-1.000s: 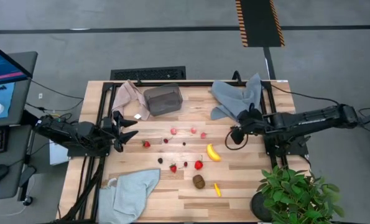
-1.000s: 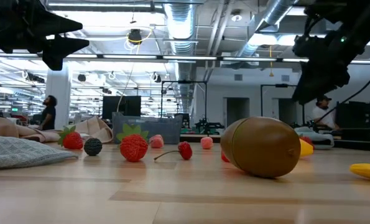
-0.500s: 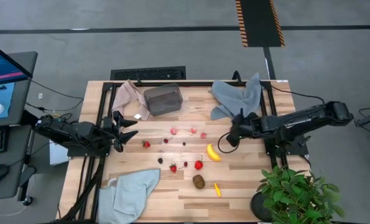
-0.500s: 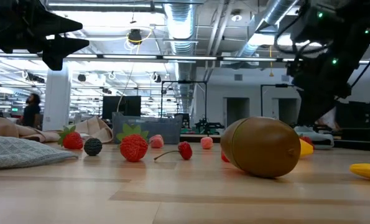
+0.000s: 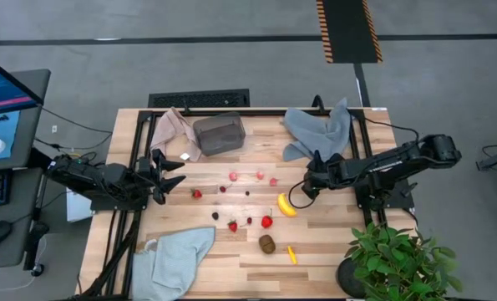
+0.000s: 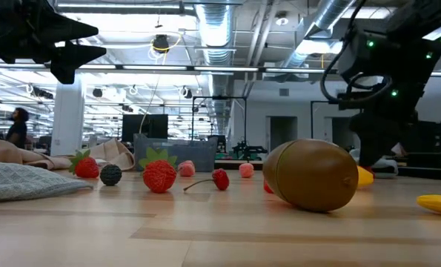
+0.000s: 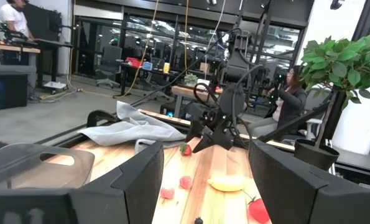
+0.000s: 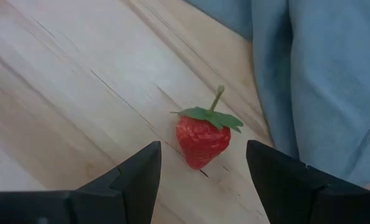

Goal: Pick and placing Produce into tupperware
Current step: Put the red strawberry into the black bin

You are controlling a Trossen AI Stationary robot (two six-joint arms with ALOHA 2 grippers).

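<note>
Strawberry (image 8: pixel 201 140) lies between the right hand's (image 8: pixel 200 177) open fingers.

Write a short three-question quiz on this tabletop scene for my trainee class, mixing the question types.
1. True or false: the right gripper is shut on the banana.
2. Which produce lies nearest the potted plant? A: kiwi. B: tiny yellow piece. C: dark berry.
3. Fill in: the tupperware stands beside the ___ cloth.

Key:
1. False. The right gripper is open, with a strawberry on the table between its fingers.
2. B.
3. The beige-pink cloth.
</note>
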